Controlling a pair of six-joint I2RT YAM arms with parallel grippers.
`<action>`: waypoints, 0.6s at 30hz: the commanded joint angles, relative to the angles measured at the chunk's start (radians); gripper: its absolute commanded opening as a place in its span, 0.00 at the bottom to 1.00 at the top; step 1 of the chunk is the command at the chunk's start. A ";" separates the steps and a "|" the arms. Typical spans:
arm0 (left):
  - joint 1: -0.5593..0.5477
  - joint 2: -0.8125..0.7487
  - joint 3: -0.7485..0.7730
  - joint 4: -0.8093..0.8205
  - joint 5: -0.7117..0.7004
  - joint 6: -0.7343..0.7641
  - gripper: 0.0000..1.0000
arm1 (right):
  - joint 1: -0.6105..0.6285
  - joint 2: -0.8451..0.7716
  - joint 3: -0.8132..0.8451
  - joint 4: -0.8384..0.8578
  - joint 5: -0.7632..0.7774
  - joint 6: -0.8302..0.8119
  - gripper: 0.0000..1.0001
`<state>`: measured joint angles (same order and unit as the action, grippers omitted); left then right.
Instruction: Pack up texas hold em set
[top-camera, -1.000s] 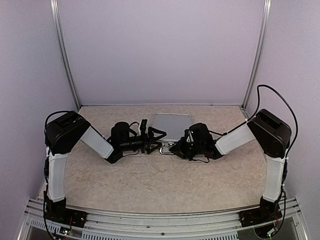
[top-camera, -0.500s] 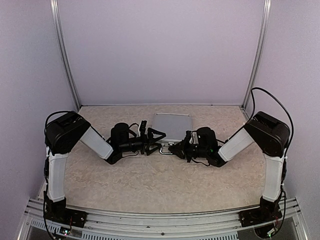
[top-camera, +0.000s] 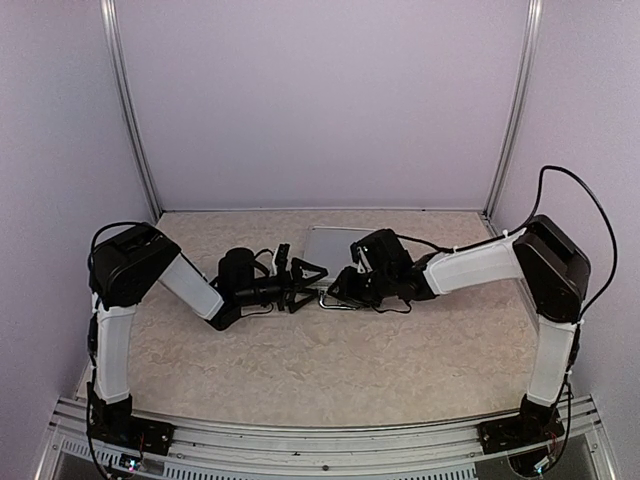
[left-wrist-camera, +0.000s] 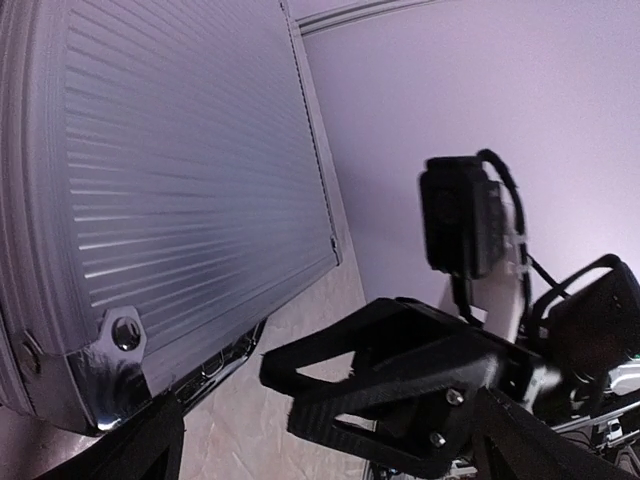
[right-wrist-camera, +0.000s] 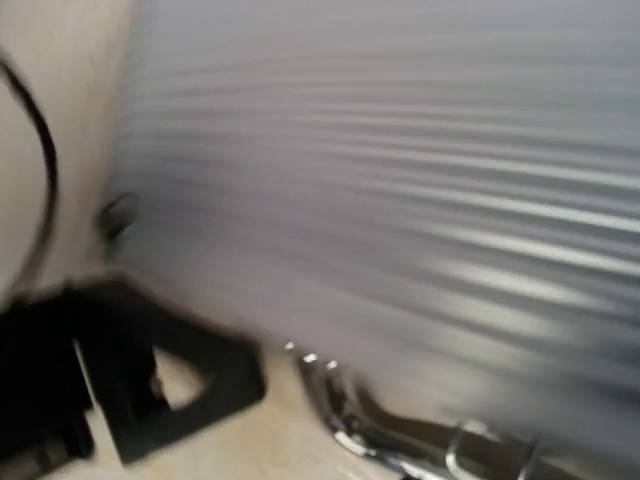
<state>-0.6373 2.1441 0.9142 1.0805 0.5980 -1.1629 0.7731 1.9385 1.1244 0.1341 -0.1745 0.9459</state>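
The closed silver briefcase (top-camera: 345, 243) lay on the desk (top-camera: 330, 370). The left pincer (top-camera: 298, 283) stood spread wide. The state of the right pincer (top-camera: 340, 287) could not be determined.

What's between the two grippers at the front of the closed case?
Only the front edge of the briefcase and the end of its silver handle lie between the left gripper and the right gripper. The top view shows this.

2 white-linked arms (top-camera: 192, 284) carry black joints (top-camera: 130, 262) and cables (top-camera: 578, 192).
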 joint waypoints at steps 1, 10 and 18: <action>0.016 -0.033 -0.006 0.016 0.012 0.008 0.99 | 0.068 -0.066 0.064 -0.368 0.277 -0.432 0.35; -0.003 -0.097 -0.021 -0.101 -0.035 0.083 0.99 | 0.075 -0.179 0.000 -0.407 0.339 -0.730 0.36; -0.034 -0.138 -0.013 -0.276 -0.133 0.160 0.99 | 0.075 -0.180 -0.002 -0.400 0.331 -0.758 0.36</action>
<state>-0.6525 2.0312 0.9009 0.9031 0.5289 -1.0630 0.8505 1.7687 1.1225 -0.2516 0.1406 0.2321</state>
